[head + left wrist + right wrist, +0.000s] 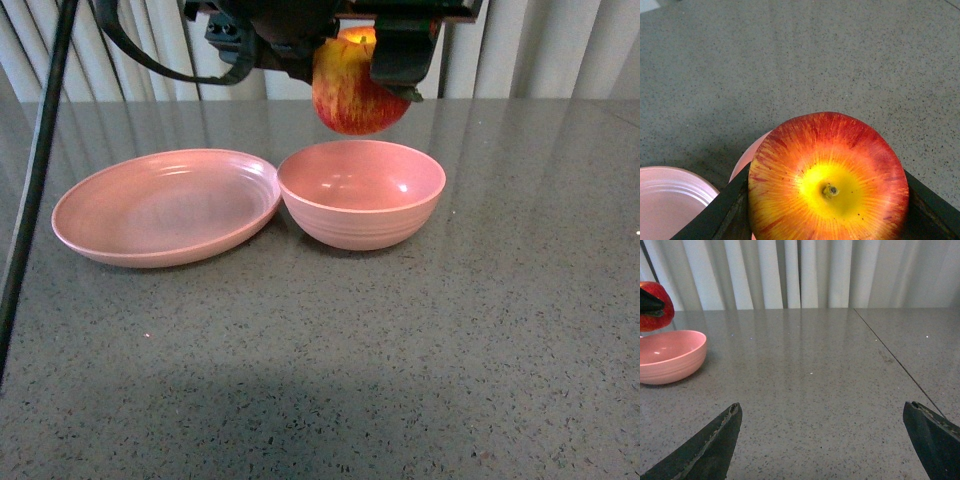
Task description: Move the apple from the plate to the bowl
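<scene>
My left gripper (352,62) is shut on the red and yellow apple (352,92), which hangs in the air just above the deep pink bowl (362,193). The shallow pink plate (165,205) lies beside the bowl on its left, touching its rim, and holds nothing. In the left wrist view the apple (827,180) fills the space between the black fingers (722,210), stem end facing the camera, with the bowl's rim (746,159) showing under it and the plate (670,197) at the corner. My right gripper (822,410) is open over bare tabletop, well away from the bowl (670,355) and the apple (655,310).
The grey speckled table (450,350) carries only the two dishes. A black pole (35,170) slants down the left side of the front view. Pale curtains (560,50) hang behind the far table edge. A seam (890,357) runs across the tabletop in the right wrist view.
</scene>
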`<state>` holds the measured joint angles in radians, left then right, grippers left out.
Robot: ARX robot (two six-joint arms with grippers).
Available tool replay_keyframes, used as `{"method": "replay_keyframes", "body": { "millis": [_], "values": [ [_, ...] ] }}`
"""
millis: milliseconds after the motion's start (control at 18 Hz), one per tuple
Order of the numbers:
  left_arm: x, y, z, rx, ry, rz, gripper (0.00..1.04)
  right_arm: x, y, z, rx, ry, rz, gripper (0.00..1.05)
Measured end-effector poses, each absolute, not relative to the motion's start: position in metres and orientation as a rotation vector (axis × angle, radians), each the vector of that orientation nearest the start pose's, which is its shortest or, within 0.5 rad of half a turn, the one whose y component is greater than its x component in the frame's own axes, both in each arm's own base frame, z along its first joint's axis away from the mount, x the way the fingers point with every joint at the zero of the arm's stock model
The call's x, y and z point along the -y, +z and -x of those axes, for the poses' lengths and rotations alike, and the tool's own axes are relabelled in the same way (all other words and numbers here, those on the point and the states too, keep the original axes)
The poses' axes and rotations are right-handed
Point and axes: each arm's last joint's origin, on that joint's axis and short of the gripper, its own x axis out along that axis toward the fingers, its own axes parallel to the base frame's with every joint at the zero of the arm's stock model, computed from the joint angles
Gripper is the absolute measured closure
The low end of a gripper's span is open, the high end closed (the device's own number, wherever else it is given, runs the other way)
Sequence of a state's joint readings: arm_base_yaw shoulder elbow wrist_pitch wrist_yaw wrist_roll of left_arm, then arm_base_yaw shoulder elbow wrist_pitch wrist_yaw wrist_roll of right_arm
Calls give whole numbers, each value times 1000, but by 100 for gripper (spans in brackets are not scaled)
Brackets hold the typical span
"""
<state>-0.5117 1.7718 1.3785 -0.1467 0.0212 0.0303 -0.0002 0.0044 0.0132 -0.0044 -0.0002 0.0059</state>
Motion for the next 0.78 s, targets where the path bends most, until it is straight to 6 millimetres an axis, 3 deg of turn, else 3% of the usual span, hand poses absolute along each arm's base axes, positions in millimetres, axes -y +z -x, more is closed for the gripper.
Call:
{"method": "replay_keyframes", "body": {
  "millis": [443, 776],
  "values": [
    [212, 238, -370, -579, -501, -154, 37, 0, 167, -97, 4, 0, -6, 7],
    [212, 227, -375, -597, -490, -155, 37, 0, 167, -97, 4, 0, -6, 7]
  ]
}}
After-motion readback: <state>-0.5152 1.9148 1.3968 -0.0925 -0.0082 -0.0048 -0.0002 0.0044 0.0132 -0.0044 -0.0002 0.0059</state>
